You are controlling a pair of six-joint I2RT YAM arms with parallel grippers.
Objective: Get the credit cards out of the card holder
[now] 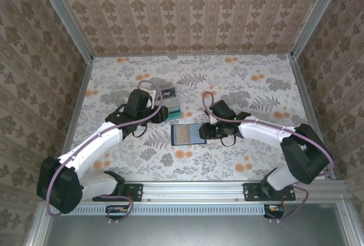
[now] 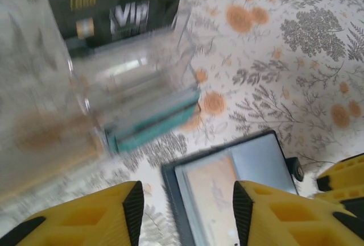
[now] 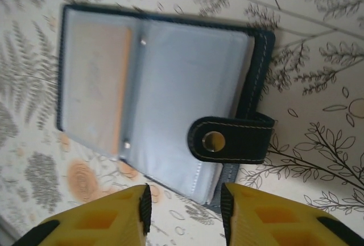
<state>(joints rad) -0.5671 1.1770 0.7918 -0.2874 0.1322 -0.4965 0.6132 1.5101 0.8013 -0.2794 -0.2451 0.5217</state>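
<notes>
The card holder [image 1: 186, 134] lies open on the flowered table, dark navy outside and grey-blue inside. An orange-tan credit card [image 3: 99, 81] sits in its left sleeve, also seen as the credit card [image 2: 211, 189] in the left wrist view. The closing tab [image 3: 230, 139] with its snap is sticking up from the right page's outer edge. My right gripper [image 3: 186, 212] is open at a narrow gap, just off the card holder's [image 3: 165, 92] near right corner. My left gripper [image 2: 187, 206] is open beside the clear plastic tray, with nothing between its fingers.
A clear plastic tray [image 2: 131, 81] stands behind the card holder, near the left gripper [image 1: 165, 113]. A black VIP card [image 2: 119, 13] and a teal card [image 2: 153, 124] are at it. Patterned walls enclose the table on three sides.
</notes>
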